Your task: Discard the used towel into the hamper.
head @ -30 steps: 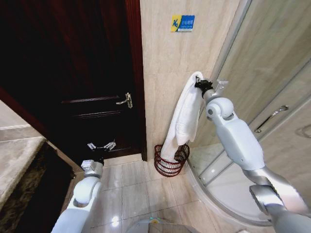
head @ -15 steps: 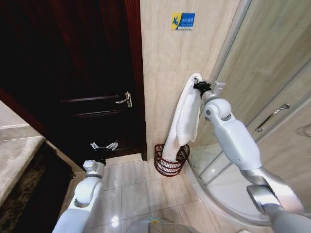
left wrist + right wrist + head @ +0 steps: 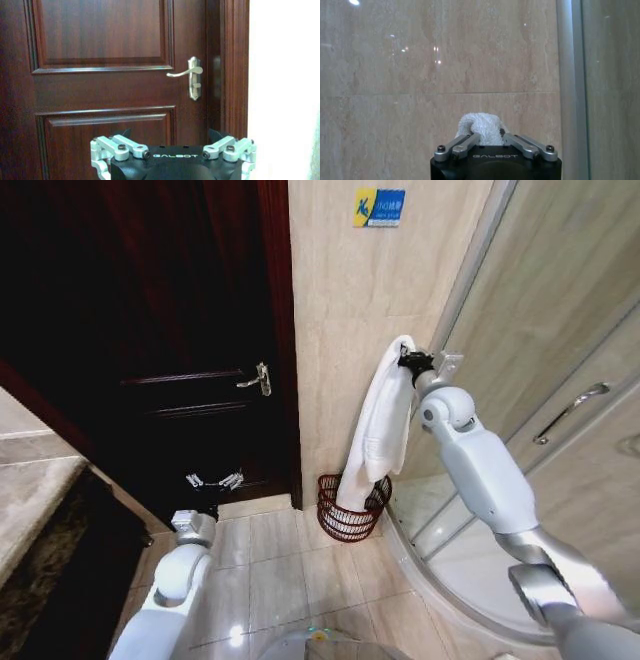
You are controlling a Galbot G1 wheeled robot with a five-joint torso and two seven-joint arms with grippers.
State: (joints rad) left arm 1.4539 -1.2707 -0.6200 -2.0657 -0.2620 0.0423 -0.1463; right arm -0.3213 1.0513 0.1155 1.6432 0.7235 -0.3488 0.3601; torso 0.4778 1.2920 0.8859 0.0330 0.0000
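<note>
Pinching a nubby white towel top, right gripper clamped, limp folds dangling into round wire hamper, left gripper spread, empty.

You can read "GALBOT" in pale letters on the black body of the left end effector facing the door, and again on the right end effector, while the blue-and-yellow wall sign above the towel carries print too small to read.
</note>
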